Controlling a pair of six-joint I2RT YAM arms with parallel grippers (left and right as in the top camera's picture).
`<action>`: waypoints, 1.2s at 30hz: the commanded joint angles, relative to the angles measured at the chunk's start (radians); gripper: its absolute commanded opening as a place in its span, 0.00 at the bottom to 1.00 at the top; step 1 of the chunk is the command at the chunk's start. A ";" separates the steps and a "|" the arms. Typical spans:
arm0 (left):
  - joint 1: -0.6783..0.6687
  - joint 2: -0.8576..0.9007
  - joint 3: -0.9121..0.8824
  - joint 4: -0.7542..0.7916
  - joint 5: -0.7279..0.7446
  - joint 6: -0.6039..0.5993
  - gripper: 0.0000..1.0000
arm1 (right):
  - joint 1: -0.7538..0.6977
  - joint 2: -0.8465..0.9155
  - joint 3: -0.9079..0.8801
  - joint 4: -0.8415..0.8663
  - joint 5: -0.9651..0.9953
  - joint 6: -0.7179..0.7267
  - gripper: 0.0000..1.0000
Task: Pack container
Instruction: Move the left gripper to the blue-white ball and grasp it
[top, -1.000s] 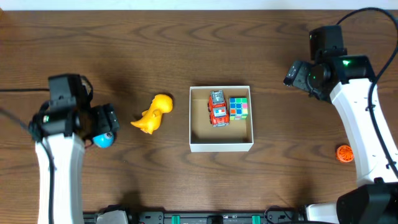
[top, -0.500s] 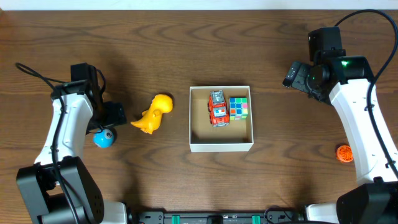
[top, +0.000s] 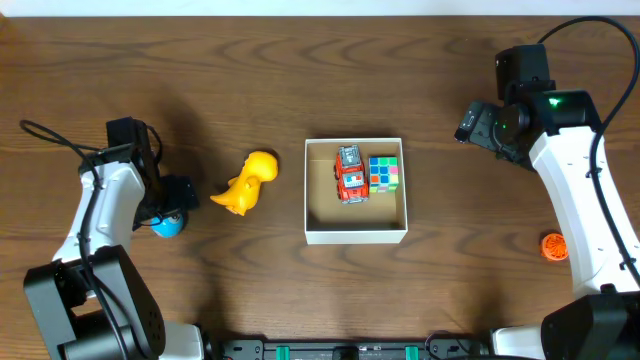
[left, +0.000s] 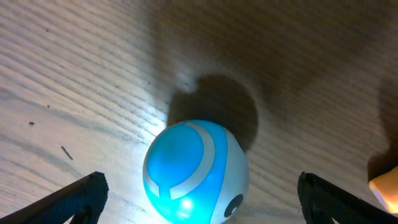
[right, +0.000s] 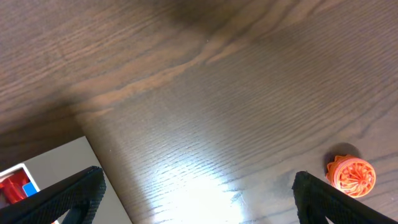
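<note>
near the table's middle in the overhead view, i see the container (top: 355, 236), with a red toy truck (top: 349, 175) and a rubik's cube (top: 384, 173) side by side in its far half. a yellow dinosaur toy (top: 245, 182) lies just left of it. my left gripper (top: 168, 205) hangs over a blue ball (top: 167, 225). my right gripper (top: 470, 122) sits off to the container's right, and an orange ridged toy (top: 554, 246) lies well apart.

left wrist: fingers (left: 78, 196) spread wide, the ball between them and touching neither.

right wrist: fingers (right: 71, 193) spread over bare wood, the container's corner at lower left.
</note>
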 joint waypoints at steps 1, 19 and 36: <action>0.003 0.020 -0.005 0.009 0.007 -0.013 0.98 | -0.001 0.000 -0.006 -0.004 0.000 -0.010 0.99; 0.005 0.095 -0.005 0.015 0.006 -0.013 0.81 | -0.001 0.000 -0.006 -0.013 0.000 -0.010 0.99; 0.005 0.095 -0.005 -0.011 0.006 -0.013 0.44 | -0.001 0.000 -0.006 -0.012 0.000 -0.010 0.99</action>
